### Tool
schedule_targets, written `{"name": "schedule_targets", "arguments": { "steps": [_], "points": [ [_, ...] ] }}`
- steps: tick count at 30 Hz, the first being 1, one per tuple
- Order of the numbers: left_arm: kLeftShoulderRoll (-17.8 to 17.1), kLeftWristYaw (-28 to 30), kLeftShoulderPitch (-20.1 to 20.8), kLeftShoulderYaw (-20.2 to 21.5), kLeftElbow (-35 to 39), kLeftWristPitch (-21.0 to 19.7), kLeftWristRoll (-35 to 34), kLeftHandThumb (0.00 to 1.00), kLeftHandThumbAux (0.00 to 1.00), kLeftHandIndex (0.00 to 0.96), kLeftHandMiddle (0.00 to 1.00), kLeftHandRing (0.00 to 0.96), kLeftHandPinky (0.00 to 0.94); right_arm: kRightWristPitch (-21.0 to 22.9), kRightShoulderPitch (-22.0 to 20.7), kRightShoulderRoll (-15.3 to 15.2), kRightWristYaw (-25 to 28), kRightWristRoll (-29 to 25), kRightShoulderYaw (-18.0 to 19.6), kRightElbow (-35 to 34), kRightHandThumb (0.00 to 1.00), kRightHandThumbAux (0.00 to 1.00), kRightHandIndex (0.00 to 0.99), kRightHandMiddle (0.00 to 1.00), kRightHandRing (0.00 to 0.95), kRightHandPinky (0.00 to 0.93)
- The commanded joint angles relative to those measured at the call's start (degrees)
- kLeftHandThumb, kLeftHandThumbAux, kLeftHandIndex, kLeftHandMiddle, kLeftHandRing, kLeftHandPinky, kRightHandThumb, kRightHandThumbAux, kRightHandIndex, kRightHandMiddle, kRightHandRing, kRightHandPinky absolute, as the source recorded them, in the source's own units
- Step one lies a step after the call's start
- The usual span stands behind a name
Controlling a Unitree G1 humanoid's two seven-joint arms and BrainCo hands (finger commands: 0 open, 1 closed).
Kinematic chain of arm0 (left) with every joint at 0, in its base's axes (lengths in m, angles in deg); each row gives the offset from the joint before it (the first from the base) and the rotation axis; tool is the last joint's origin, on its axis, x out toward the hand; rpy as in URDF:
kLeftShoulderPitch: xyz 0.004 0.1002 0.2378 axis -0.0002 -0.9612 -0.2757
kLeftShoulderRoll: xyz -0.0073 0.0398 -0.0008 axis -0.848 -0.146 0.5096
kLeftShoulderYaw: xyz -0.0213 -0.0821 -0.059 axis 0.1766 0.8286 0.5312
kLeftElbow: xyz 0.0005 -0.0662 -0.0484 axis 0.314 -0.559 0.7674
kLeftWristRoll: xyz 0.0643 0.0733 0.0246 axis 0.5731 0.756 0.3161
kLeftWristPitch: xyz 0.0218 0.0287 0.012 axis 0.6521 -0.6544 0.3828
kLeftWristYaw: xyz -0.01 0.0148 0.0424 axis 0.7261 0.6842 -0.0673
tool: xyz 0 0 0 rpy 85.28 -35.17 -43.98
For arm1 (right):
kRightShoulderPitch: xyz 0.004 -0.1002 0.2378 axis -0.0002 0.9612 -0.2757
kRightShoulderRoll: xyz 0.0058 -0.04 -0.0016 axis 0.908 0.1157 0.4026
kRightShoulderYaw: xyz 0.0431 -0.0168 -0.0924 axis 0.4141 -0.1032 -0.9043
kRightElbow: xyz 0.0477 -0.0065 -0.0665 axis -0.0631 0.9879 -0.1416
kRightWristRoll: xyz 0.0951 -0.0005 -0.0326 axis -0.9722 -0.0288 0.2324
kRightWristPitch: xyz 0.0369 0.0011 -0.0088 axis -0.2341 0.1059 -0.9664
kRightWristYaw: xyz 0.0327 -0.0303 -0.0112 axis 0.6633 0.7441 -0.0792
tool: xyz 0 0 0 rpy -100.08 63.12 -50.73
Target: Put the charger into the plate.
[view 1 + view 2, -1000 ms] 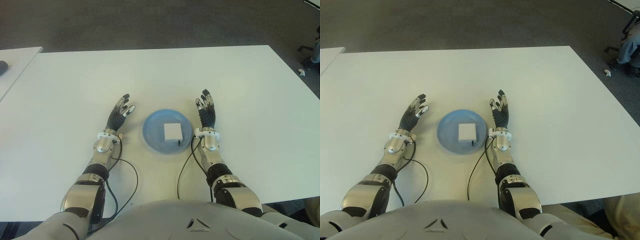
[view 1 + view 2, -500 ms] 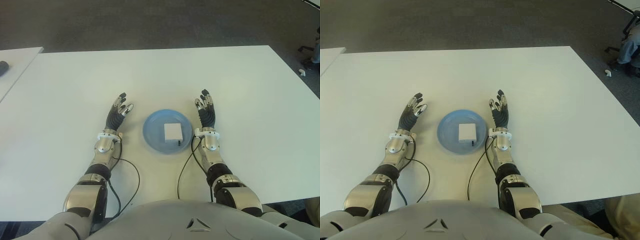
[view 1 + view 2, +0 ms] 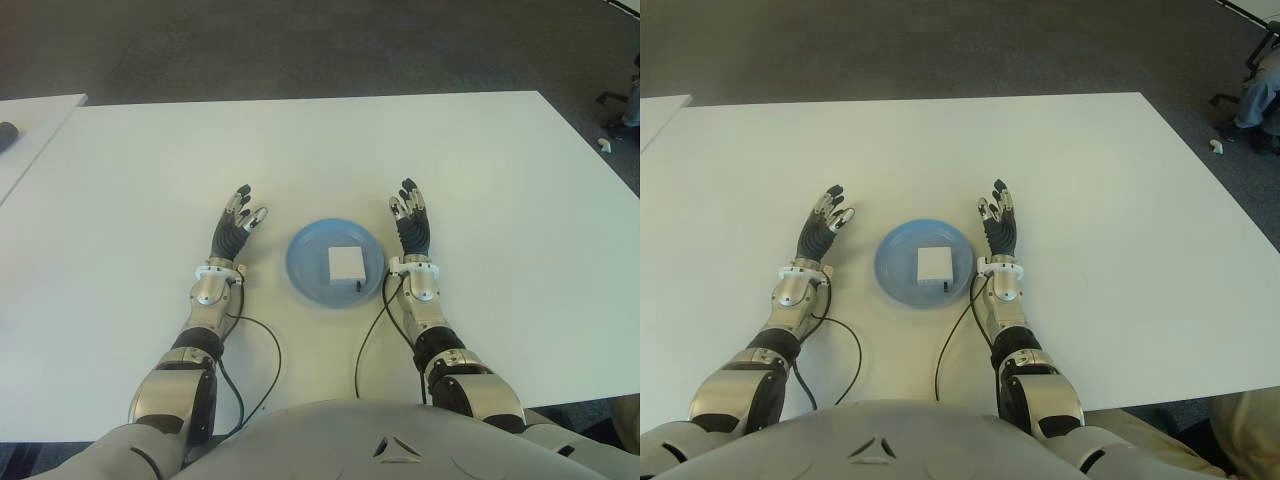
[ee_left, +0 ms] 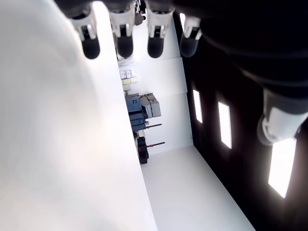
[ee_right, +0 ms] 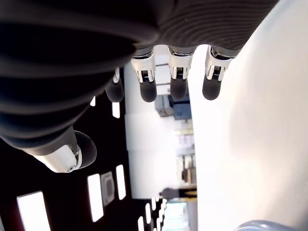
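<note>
Both robot hands spread, seemingly empty.

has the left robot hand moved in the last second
Yes, slightly. In the left eye view the left robot hand has drawn a little leftward, away from the blue plate, its open fingers turning more upright. The charger lies in the plate.

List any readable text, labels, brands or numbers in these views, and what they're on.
None readable.
Charger: plain white top, no print visible.
Plate: plain blue, unmarked.
Table: bare white, no labels.
Left hand and right hand: no legible markings.
</note>
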Motion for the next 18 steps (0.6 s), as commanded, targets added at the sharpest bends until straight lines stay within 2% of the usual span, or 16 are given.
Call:
{"name": "schedule_targets", "arguments": {
  "steps": [1, 8, 18],
  "points": [
    [7.2, -1.9, -8.7, 0.0, -5.5, -2.5, -0.6, 0.037, 0.498, 0.000, 0.000, 0.000, 0.000, 8.1, 12.5, -1.5, 0.6, -1.4, 2.1, 11.5, 0.104, 0.510, 0.000, 0.000, 0.000, 0.000],
    [8.8, -3.9, -9.3, 1.7, -5.8, -1.5, -1.6, 0.048, 0.492, 0.000, 0.000, 0.000, 0.000, 9.0, 12.4, -1.7, 1.3, -1.3, 2.0, 11.5, 0.098, 0.503, 0.000, 0.000, 0.000, 0.003],
    [10.0, -0.6, -8.3, 2.6, -6.3, -2.6, -3.5, 0.067, 0.481, 0.000, 0.000, 0.000, 0.000, 9.6, 12.7, -1.7, 2.0, -1.3, 1.9, 10.8, 0.100, 0.503, 0.000, 0.000, 0.000, 0.000]
  ]
}}
